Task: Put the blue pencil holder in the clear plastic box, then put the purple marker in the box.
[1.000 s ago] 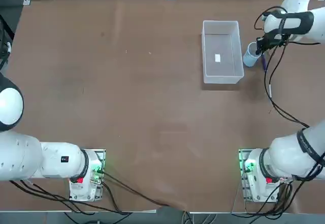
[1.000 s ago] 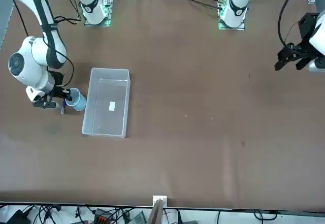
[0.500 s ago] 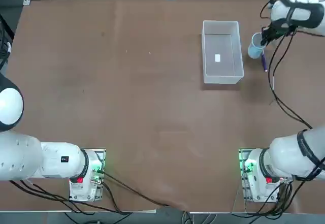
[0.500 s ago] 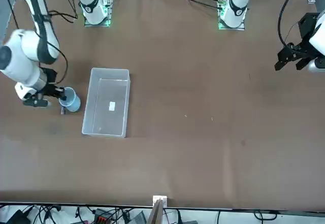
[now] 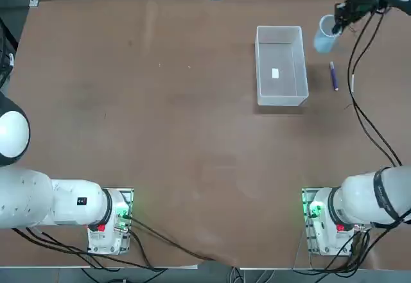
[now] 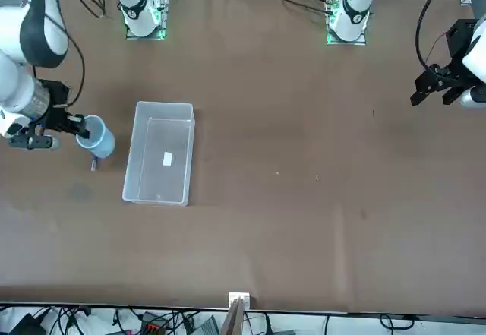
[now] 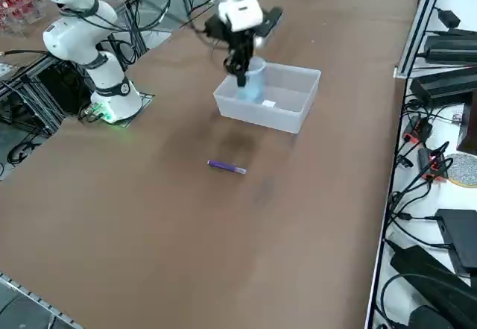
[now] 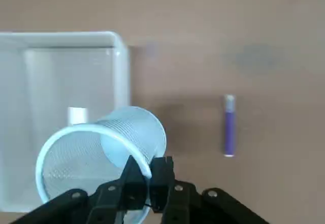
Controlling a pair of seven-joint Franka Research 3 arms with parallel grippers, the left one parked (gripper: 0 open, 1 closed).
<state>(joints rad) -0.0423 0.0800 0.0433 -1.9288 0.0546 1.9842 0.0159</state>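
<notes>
Blue pencil holder (image 8: 101, 153) is hanging tilted above the surface (image 5: 160, 135), its rim pinched in the clenched right tool (image 8: 147, 176), beside the clear plastic box (image 5: 280, 65). Next it needs carrying over the box and releasing; the purple marker (image 5: 333, 76) is lying nearby, waiting.

A big brown desk (image 5: 160, 116) fills the room. Black cables (image 7: 417, 195) and dark boxes (image 7: 447, 45) lie on a white surface beside it.
</notes>
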